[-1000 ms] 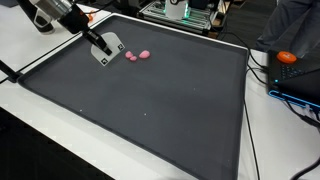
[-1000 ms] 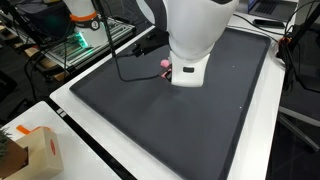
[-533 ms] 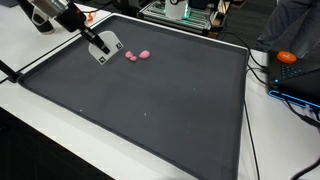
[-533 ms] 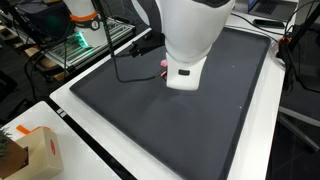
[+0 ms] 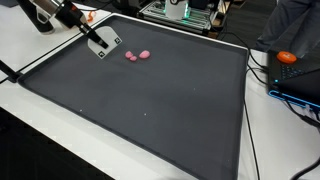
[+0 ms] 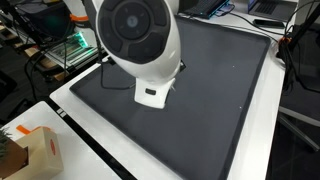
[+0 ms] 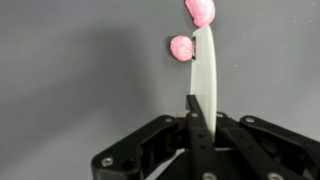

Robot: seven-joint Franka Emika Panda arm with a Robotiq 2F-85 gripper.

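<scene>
My gripper (image 5: 96, 41) hangs over the far left corner of a black mat (image 5: 150, 105), shut on a thin white flat piece (image 5: 107, 46) held edge-on. In the wrist view the jaws (image 7: 195, 108) clamp the white piece (image 7: 203, 65), which reaches out toward two small pink lumps (image 7: 182, 48) on the mat. One lump lies just beside its tip, the other (image 7: 200, 10) just past it. In an exterior view the pink lumps (image 5: 137, 56) lie just right of the piece. In the exterior view where the white arm (image 6: 140, 45) fills the frame, gripper and lumps are hidden.
The mat lies on a white table (image 5: 40, 45). An orange object (image 5: 287, 57) and cables sit off the mat's right side. Metal equipment (image 5: 180, 12) stands behind the mat. A cardboard box (image 6: 30, 150) sits by the near table corner, and a plant (image 6: 75, 45) beside it.
My gripper has moved slightly left with the white piece. In the exterior view the arm blocks, it has swung toward the camera and now covers the pink lumps.
</scene>
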